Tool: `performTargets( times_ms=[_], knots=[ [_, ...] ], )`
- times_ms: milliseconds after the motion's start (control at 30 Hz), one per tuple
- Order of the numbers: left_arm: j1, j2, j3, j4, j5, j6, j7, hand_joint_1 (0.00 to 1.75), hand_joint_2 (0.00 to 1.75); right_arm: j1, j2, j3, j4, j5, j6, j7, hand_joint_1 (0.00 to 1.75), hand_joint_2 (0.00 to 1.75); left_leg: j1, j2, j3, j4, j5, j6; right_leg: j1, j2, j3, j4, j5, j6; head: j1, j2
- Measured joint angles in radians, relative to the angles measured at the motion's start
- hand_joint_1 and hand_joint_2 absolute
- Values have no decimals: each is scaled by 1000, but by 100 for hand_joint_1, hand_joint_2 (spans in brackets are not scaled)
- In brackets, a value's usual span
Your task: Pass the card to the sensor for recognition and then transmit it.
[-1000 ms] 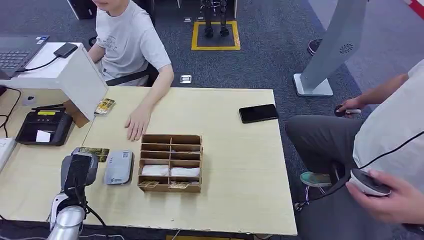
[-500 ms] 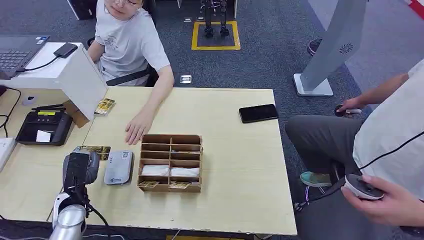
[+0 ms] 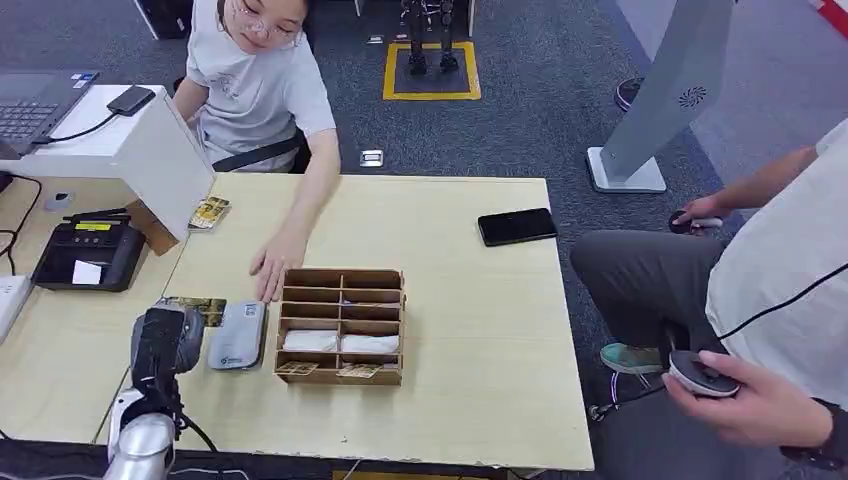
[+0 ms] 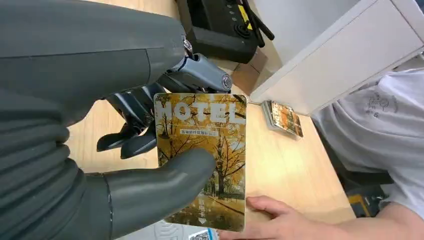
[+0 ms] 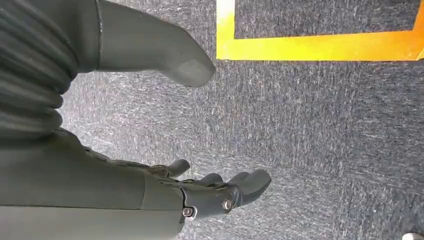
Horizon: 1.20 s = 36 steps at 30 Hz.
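Observation:
My left hand [image 3: 163, 345] hovers over the table's front left, just left of the grey card reader [image 3: 238, 335]. It pinches a hotel card [image 3: 203, 308] between thumb and fingers; the card's far end pokes out beyond the hand, next to the reader's far corner. Up close, the card [image 4: 207, 145] shows yellow autumn trees and the word HOTEL, with my thumb [image 4: 165, 187] pressed on its face. A person's hand [image 3: 272, 264] rests on the table just beyond the card. My right hand [image 5: 165, 165] hangs over grey carpet, fingers apart and holding nothing.
A wooden compartment box [image 3: 342, 325] stands right of the reader. A black terminal [image 3: 88, 253], a white stand [image 3: 150, 150] and a small card stack [image 3: 209, 212] lie at the far left. A black phone [image 3: 516, 227] lies far right. Another person sits at the right.
My left hand with the card has edged a little right, closer to the reader. The seated person has leaned in, their hand sliding toward the box.

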<state>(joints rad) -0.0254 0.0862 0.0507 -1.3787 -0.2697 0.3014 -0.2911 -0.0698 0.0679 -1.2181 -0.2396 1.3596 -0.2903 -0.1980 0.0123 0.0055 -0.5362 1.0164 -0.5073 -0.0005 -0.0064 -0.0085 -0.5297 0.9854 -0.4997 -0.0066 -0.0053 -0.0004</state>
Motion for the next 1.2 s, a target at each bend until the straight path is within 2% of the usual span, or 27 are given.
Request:
performTargets(
  times_ms=[500, 833, 1200],
  knots=[
    [15, -43, 0, 50, -44, -6, 18, 175, 175, 0, 3, 0, 0, 0, 1, -1, 0, 175, 0, 0, 0, 0, 0, 0, 0, 0, 0, 0, 0, 0, 0, 0],
    [14, -58, 0, 93, -99, 33, 19, 175, 175, 0, 3, 0, 0, 2, 4, -3, 0, 175, 0, 0, 0, 0, 0, 0, 0, 0, 0, 0, 0, 0, 0, 0],
    [11, -63, 0, 110, -101, 37, 19, 175, 175, 0, 3, 0, 0, 2, 4, -3, 0, 175, 0, 0, 0, 0, 0, 0, 0, 0, 0, 0, 0, 0, 0, 0]
  ],
)
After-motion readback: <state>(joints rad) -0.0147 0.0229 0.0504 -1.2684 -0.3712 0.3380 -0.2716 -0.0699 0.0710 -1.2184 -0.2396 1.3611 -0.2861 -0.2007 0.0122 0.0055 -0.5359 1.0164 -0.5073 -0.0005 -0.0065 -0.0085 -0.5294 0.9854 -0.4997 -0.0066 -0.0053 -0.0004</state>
